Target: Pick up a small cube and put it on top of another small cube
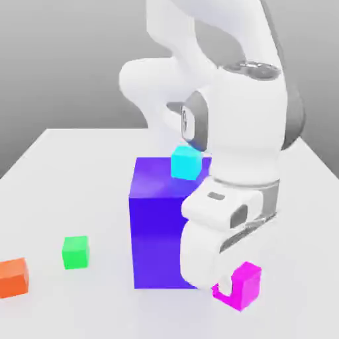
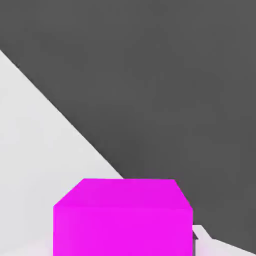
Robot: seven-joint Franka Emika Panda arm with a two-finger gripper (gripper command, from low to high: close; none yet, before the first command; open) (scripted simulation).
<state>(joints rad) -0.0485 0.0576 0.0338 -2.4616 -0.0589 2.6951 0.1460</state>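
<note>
The small cube (image 1: 243, 283) is bright magenta and sits low by the table's near edge, just to the exterior view's right of the big blue-purple block (image 1: 157, 228). My gripper (image 1: 233, 290) reaches down onto it and is shut on it, with one white finger (image 1: 226, 289) pressed against its side. In the hand view the small cube (image 2: 122, 220) looms very close, and a pale fingertip (image 2: 201, 236) shows beside it. A small cyan cube (image 1: 186, 163) rests on top of the blue-purple block.
A green cube (image 1: 75, 252) and an orange cube (image 1: 13, 277) lie on the white table (image 1: 59, 172) toward the exterior view's left. The tall blue-purple block stands right beside my hand. The arm's white body rises above the block.
</note>
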